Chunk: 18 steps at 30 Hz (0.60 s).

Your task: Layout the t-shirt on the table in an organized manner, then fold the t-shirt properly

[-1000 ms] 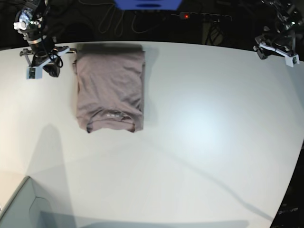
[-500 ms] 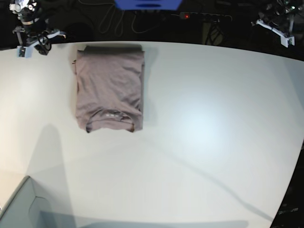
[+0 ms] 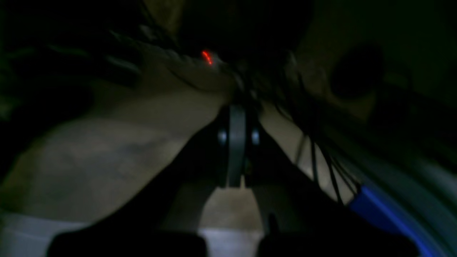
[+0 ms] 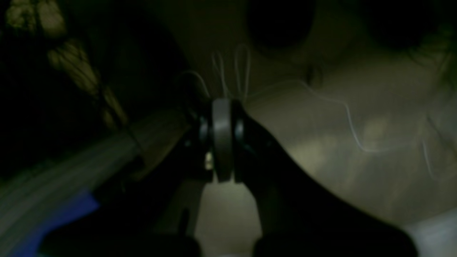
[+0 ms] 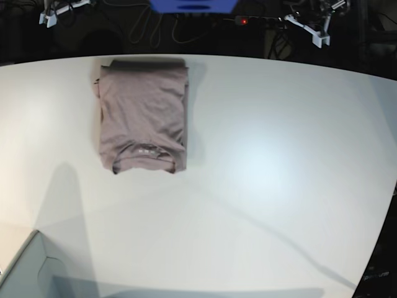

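Observation:
The t-shirt is a mauve, folded rectangle with its collar toward the near side, lying flat at the back left of the white table. Neither gripper touches it. My right gripper hangs beyond the table's far left edge; in the right wrist view its pads are pressed together on nothing. My left gripper hangs beyond the far edge at the right; in the left wrist view its pads also meet with nothing between them. Both wrist views are dark and blurred and show no shirt.
A grey box corner juts in at the near left. Behind the table lie a blue object, a power strip with a red light and loose cables.
Both arms have moved down and away from the table's far corners and drawn back past its far edge. The left gripper has gone from open to shut. The shirt has not moved.

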Tool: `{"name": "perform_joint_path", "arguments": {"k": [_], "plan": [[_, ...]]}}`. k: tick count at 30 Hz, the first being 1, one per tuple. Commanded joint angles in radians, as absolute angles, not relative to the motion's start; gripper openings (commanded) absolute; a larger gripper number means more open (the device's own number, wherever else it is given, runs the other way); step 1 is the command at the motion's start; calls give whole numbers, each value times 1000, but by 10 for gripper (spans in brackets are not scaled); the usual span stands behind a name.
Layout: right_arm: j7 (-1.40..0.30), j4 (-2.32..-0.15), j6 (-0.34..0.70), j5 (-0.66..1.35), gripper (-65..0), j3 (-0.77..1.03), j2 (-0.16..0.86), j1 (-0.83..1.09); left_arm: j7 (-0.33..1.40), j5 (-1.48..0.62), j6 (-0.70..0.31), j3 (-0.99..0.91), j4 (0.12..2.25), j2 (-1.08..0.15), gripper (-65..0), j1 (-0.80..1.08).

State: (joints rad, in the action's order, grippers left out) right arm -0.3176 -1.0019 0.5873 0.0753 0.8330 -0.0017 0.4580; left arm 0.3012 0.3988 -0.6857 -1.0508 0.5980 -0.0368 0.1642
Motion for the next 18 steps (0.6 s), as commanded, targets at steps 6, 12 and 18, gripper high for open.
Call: {"name": "perform_joint_path", "arguments": {"k": [6, 12, 18], "plan": [[-104, -714, 595, -73, -650, 797, 87, 409, 4, 545, -335, -1044, 283, -67, -650, 102], [226, -394, 326, -278, -650, 797, 108, 364, -104, 596, -124, -946, 105, -77, -650, 68], [401, -156, -159, -430, -650, 796, 107, 288, -107, 590, -12, -872, 102, -39, -650, 65]]}}
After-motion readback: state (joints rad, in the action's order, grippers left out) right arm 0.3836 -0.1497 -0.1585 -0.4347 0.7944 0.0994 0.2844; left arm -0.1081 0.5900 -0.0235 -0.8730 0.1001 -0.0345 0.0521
